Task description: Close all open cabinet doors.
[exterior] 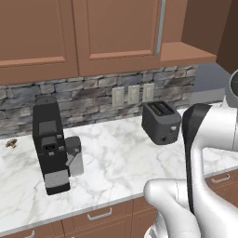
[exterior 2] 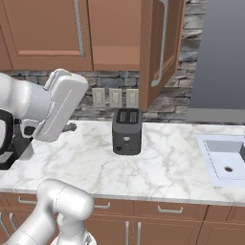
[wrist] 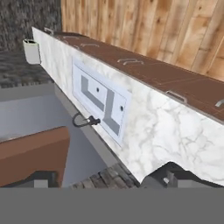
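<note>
Cabinet door [exterior: 179,21] swings open at the upper right of the left base view, above the toaster [exterior: 161,122], silver handle on the closed door to its left. From the right base view the same door juts out over the counter [exterior 2: 172,162], arm well left of it. Hand view looks along the sink [wrist: 103,103]; jaws spread wide, holding nothing — approach underway, next reach up and push it shut.

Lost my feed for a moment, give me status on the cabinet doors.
Fingers spread, holding nothing. One cabinet door hangs open above the toaster. Door's swing path looks unobstructed.
</note>
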